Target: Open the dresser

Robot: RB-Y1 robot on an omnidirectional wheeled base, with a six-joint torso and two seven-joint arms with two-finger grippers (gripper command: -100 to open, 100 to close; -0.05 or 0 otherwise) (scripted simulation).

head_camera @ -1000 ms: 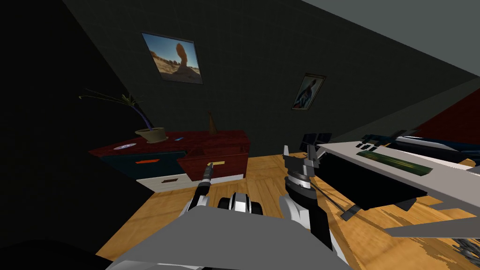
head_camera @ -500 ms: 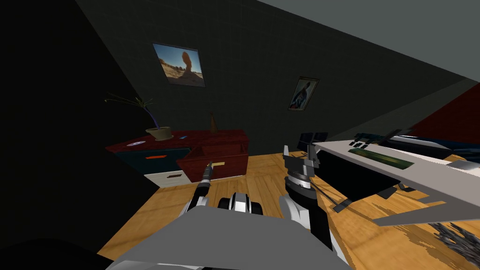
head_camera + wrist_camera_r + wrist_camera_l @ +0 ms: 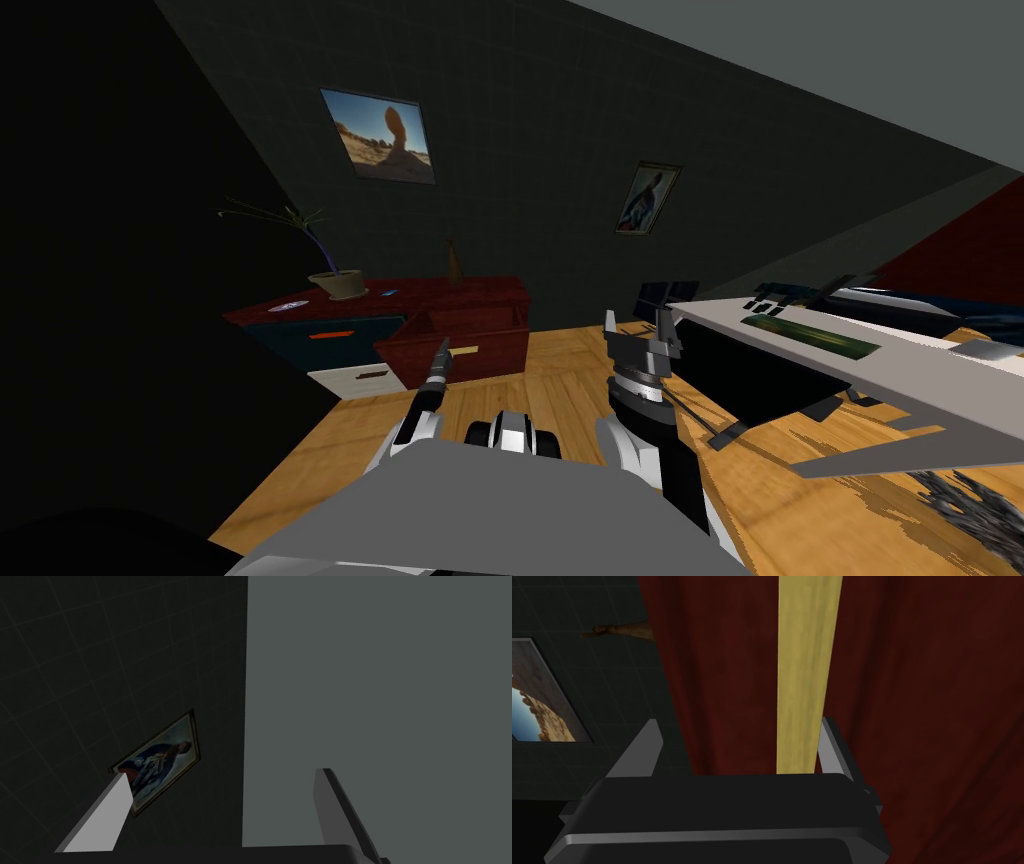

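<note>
left pincer (image 3: 738,720) spread around yellow handle (image 3: 804,676) (arm outstretched) | right pincer (image 3: 223,773) spread, seemingly raised

On top of the low, dark red dresser (image 3: 470,293), a small flat pale disc (image 3: 291,305) and a tiny blue scrap (image 3: 389,292) are too small to identify. At the front of the dresser's pulled-out drawer (image 3: 455,345), the left gripper (image 3: 445,346) is too small in the head view to read its fingers. In the left wrist view, the drawer's pale yellow handle strip (image 3: 802,676) runs off the edge at one end, and the gripper's dark body covers the other. A slim brown pointed object (image 3: 624,630) pokes out from behind the dresser's red front, the rest of it hidden. Beyond it, a framed landscape picture (image 3: 542,701) is cut by the edge. Right of the dresser, a long white table (image 3: 900,385) and a dark spiky thing (image 3: 975,505) on the floor run out of frame.
</note>
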